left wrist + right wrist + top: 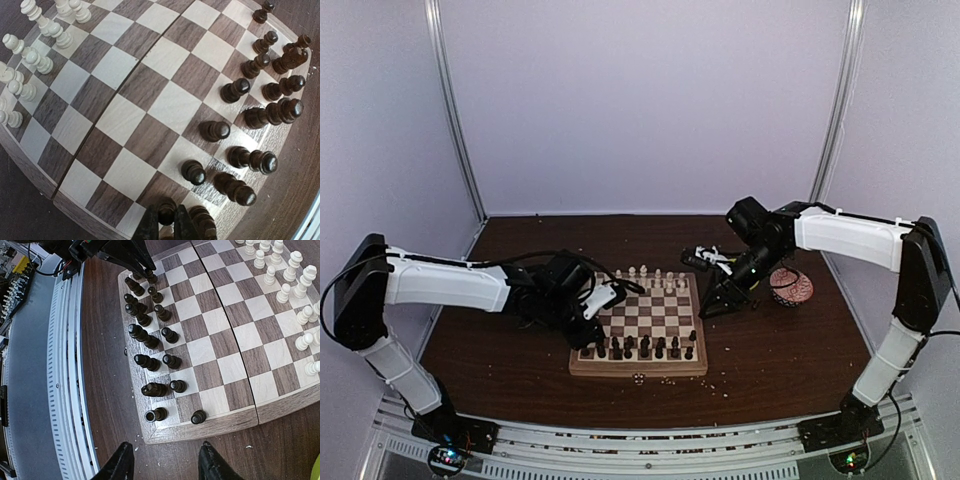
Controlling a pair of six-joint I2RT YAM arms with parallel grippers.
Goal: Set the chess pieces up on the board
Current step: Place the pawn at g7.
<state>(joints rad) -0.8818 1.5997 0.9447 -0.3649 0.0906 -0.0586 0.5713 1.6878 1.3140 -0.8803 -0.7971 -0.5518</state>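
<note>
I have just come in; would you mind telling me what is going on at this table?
Two robot arms are setting up a chess game. The left pincer is closed on a dark piece at the near left corner of the board, in line with the pawn row. The right pincer hangs open and empty above the table, just off the board's right side. The other dark pieces stand in two rows along the near edge, the white pieces along the far edge.
</note>
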